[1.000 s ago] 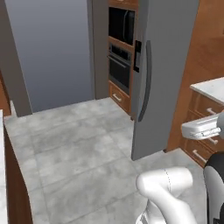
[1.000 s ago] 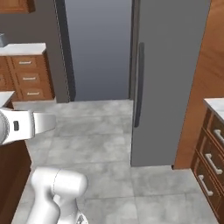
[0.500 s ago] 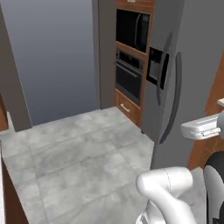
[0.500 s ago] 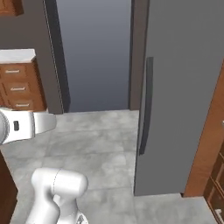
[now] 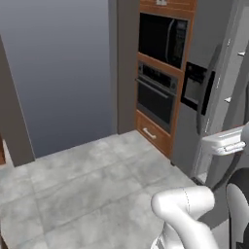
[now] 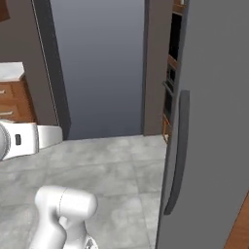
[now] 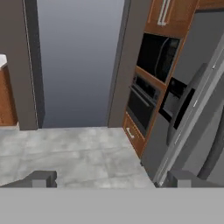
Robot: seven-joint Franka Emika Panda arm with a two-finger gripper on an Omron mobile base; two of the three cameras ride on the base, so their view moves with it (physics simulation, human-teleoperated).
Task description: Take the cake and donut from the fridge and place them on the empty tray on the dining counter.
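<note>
I see the fridge [image 5: 221, 97] at the right, one door partly open, black dispenser panel [image 5: 194, 87] facing me, dark handle [image 6: 176, 151] upright. Gripper [image 7: 111, 179] is wide open, holding nothing, its fingertips [image 7: 41, 178] spread over the grey tile floor [image 5: 82, 180]. Microwave [image 5: 163, 39] and oven [image 5: 155, 95] sit in wood cabinetry just left of the fridge.

arm [image 5: 187, 214]: glossy white, rounded | joints: dark | fingertips [image 7: 41, 179]: grey, blocky
</note>
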